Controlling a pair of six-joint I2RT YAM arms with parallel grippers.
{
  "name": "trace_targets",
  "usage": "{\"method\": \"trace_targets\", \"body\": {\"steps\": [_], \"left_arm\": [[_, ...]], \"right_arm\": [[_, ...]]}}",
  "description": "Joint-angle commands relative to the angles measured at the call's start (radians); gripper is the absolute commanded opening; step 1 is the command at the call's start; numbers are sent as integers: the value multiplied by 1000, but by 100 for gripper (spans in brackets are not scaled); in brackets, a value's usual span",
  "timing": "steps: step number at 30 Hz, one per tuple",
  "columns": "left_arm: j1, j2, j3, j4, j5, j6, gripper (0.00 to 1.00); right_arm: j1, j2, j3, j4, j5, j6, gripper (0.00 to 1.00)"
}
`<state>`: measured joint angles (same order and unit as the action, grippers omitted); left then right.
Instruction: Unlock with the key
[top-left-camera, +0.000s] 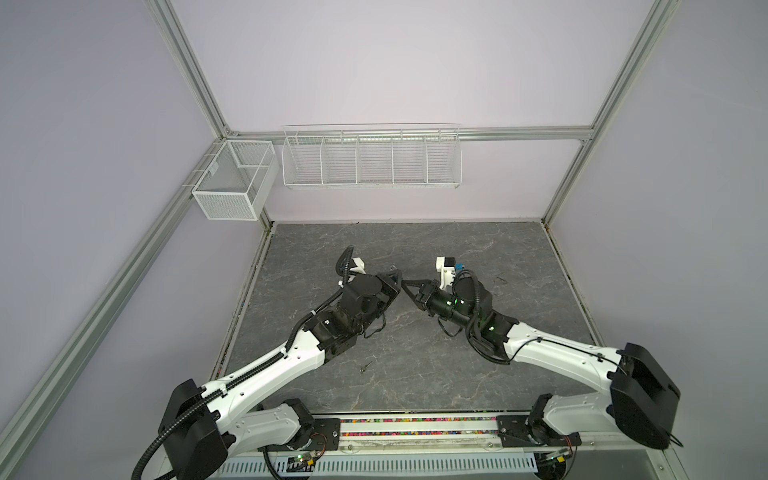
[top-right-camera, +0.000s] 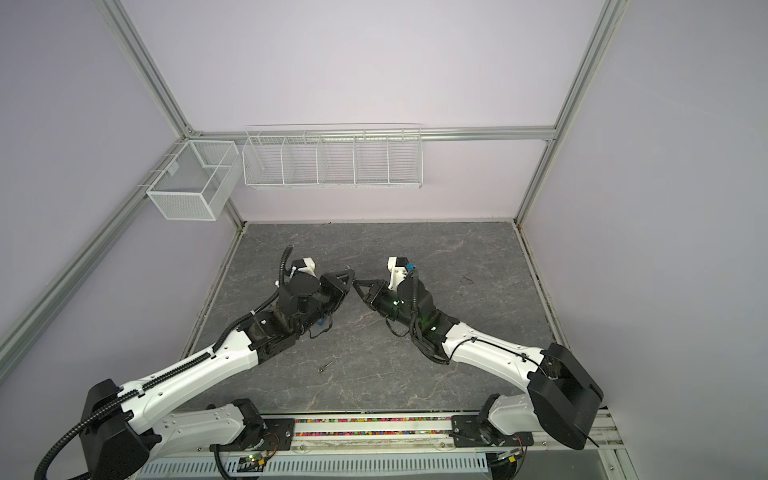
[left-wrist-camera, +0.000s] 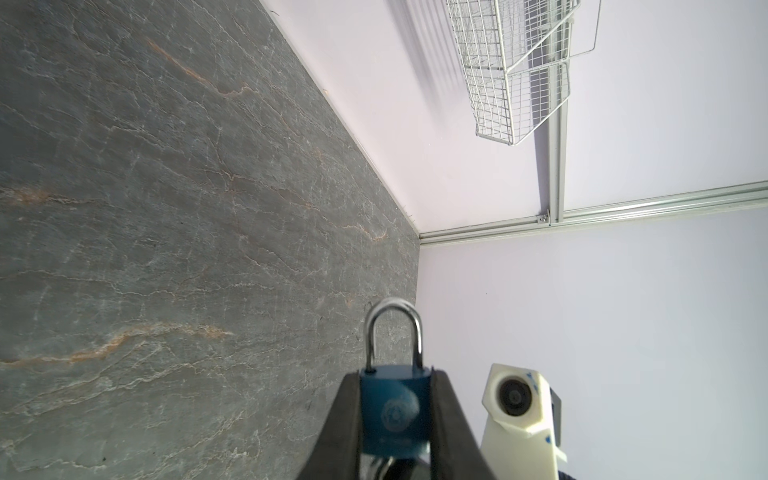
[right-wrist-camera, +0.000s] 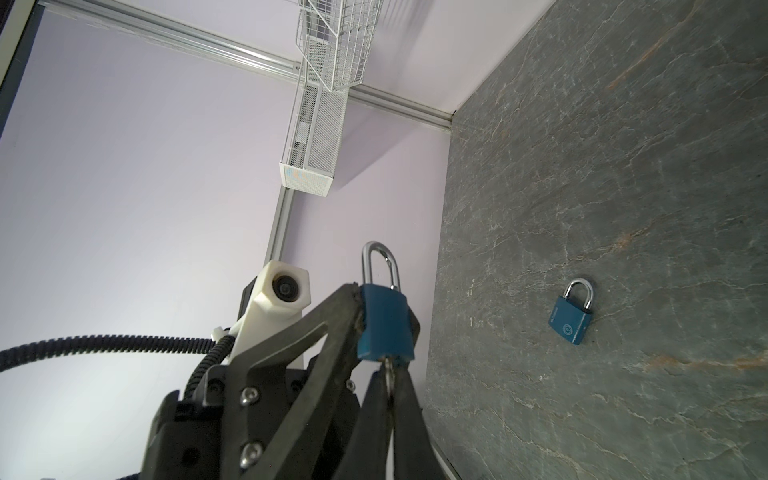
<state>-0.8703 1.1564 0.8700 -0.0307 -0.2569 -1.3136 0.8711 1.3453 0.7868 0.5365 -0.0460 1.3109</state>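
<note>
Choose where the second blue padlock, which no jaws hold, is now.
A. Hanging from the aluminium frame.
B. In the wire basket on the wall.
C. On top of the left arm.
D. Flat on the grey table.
D: the right wrist view shows the second padlock lying flat on the grey table, apart from the held padlock.

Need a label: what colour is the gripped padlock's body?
Blue. The padlock shows best in the right wrist view.
</note>
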Motion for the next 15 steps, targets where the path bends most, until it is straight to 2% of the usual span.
{"method": "trace_targets", "body": {"steps": [1,10,15], "left_arm": [[-39,10,-22,35,167,-42,0],[-38,-10,6,-34,124,6,0],[-32,-12,14,-66,123,23,0]], "right_arm": [[29,-18,7,149,-104,69,6],[33,-76,50,-114,-28,-121,6],[43,-94,53,-199,33,-225,6]]}}
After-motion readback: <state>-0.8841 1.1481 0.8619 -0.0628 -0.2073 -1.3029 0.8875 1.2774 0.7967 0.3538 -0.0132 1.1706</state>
